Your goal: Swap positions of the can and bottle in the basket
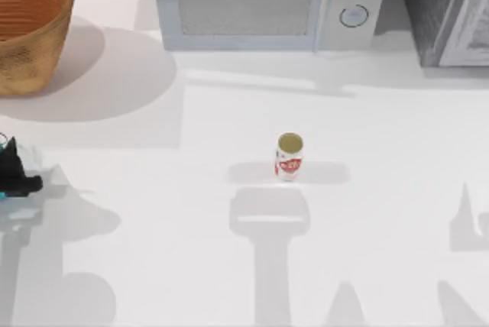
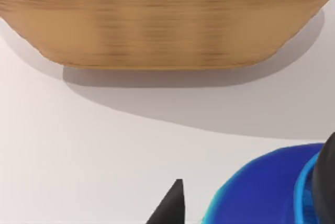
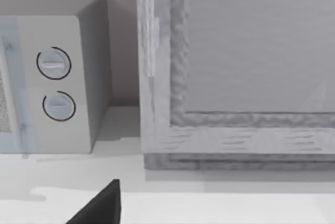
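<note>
Can stands alone mid-worktop as left claw works at the left edge.

The basket sits at the far left corner, a microwave and a grey cabinet lining the back. The left claw's black fingers flank the blue-teal bottle just before the basket; whether they pinch it cannot be told.

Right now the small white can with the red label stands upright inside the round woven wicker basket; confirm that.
Not quite. The small white can with the red label stands upright, but on the bare white table, apart from the round woven wicker basket, as the top view shows.
</note>
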